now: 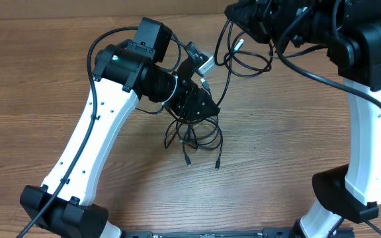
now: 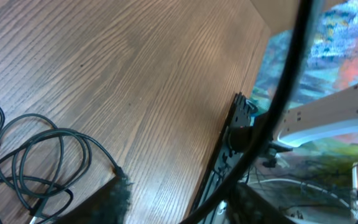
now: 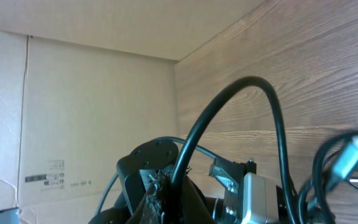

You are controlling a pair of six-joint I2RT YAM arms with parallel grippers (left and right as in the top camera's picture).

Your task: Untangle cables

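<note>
A tangle of thin black cables [image 1: 194, 135] lies mid-table, with two plug tips pointing toward the front edge. My left gripper [image 1: 207, 106] hovers over the tangle's top. In the left wrist view its jaws stand apart over bare wood, the loops [image 2: 23, 168] lie to their left, and one black cable [image 2: 284, 81] crosses slantwise close to the right finger. Another loop [image 1: 247, 63] rises to my right gripper [image 1: 235, 21] at the back. In the right wrist view that gripper [image 3: 179, 193] is shut on a cable [image 3: 253, 87] that arches up out of its fingers.
A cardboard wall [image 3: 92, 112] stands behind the table's far edge. A black rail [image 2: 229, 143] runs along the table edge in the left wrist view. The arm bases sit at the front left [image 1: 58, 211] and front right [image 1: 349, 192].
</note>
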